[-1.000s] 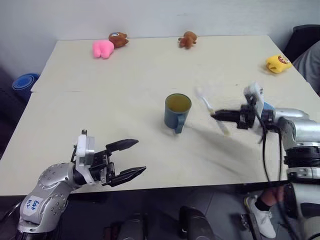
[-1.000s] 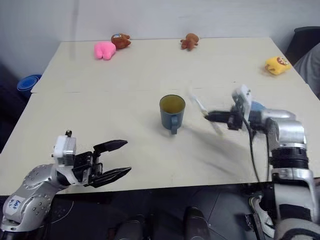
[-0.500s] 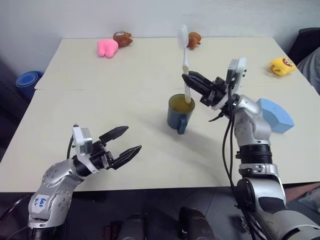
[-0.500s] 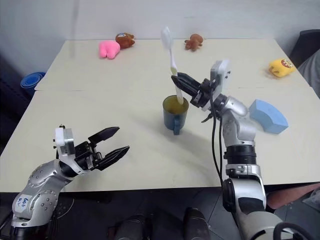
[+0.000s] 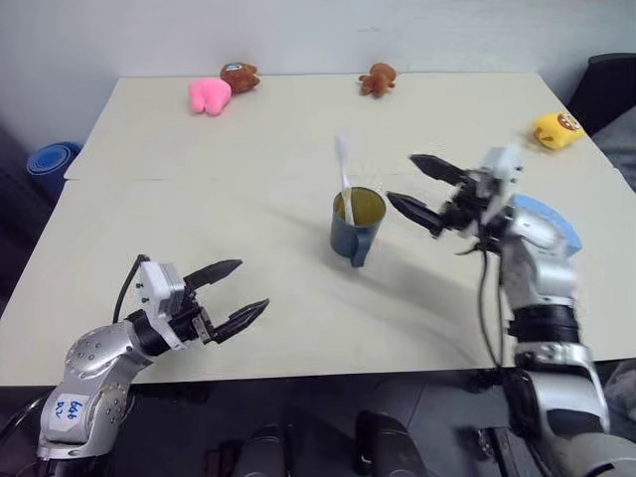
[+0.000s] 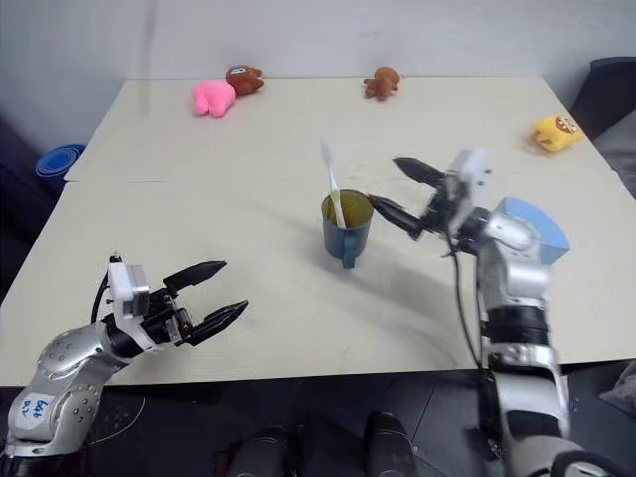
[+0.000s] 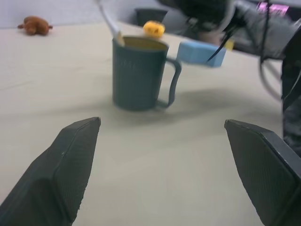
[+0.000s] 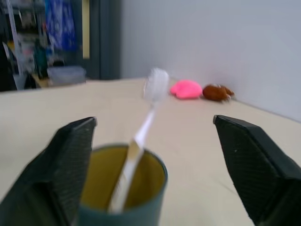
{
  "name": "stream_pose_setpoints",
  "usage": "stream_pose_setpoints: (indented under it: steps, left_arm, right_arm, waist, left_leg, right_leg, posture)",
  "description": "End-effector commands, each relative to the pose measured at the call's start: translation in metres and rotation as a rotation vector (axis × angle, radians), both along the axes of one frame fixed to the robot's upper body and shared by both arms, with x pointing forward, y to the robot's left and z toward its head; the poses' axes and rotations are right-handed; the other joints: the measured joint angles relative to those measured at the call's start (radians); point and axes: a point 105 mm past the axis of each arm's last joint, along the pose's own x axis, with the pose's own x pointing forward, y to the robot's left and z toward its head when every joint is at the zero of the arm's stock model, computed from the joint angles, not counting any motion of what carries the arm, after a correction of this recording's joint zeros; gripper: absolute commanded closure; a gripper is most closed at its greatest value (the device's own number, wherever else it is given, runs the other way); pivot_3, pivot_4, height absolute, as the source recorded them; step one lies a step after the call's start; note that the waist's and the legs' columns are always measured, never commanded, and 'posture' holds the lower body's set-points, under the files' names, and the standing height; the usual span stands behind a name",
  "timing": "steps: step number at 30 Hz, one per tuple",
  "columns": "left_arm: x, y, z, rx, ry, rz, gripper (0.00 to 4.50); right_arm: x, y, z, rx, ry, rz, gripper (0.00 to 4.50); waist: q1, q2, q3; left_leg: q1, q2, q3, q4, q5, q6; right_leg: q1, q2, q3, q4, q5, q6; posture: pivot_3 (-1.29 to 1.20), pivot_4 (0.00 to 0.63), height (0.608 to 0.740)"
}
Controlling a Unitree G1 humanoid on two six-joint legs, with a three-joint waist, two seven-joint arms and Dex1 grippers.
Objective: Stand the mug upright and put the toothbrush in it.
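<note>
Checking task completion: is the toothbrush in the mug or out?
In. The toothbrush stands inside the upright mug, leaning on its rim, head up. The right gripper is open beside it.

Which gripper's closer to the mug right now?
Right. The right gripper, open, hangs just beside the mug on its right, level with the rim. The left gripper, also open, sits well off toward the table's near edge, on the mug's left.

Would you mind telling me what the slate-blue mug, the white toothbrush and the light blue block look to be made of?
The slate-blue cylindrical mug has a matte, faintly ribbed wall and a yellow inside, so plastic or glazed ceramic; I cannot tell which. The slim white toothbrush looks like smooth moulded plastic. The light blue rounded block has a dull, even, shine-free surface, probably foam.
</note>
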Motion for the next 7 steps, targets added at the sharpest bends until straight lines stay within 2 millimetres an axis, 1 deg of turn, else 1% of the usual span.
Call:
stream_pose_setpoints:
  steps: [1, 4, 5, 7]
  left_arm:
    - [-0.005, 0.02, -0.011, 0.146, -0.022, 0.049, 0.0]
    - [-0.015, 0.04, -0.028, 0.246, 0.009, 0.071, 0.0]
    - [-0.019, 0.046, -0.032, 0.268, 0.016, 0.084, 0.0]
    - [-0.025, 0.053, -0.035, 0.281, 0.03, 0.094, 0.0]
  right_arm:
    - [-0.028, -0.026, -0.004, -0.13, -0.039, 0.007, 0.02]
    - [-0.055, -0.05, -0.035, -0.251, 0.018, 0.009, 0.02]
    - [-0.068, -0.058, -0.053, -0.311, 0.045, 0.013, 0.02]
    - [-0.085, -0.068, -0.073, -0.376, 0.074, 0.015, 0.02]
  waist:
    - [0.0, 0.0, 0.0]
    - [0.001, 0.0, 0.0]
    - [0.0, 0.0, 0.0]
    - [0.002, 0.0, 0.0]
  left_leg:
    - [0.0, 0.0, 0.001, 0.0, 0.0, 0.0]
    - [0.001, 0.001, 0.002, -0.001, 0.0, 0.0]
    - [0.001, 0.001, 0.003, -0.001, 0.0, 0.0]
    - [0.001, 0.001, 0.004, -0.002, 0.0, 0.0]
  right_leg:
    - [0.0, 0.0, 0.0, -0.001, 0.0, 0.0]
    - [0.0, 0.001, 0.0, -0.002, 0.0, 0.0]
    - [0.0, 0.001, 0.0, -0.002, 0.0, 0.0]
    - [0.0, 0.001, 0.001, -0.004, 0.0, 0.0]
  posture:
    - [0.0, 0.15, 0.74]
    - [0.0, 0.15, 0.74]
    - [0.0, 0.15, 0.74]
    - [0.0, 0.15, 0.74]
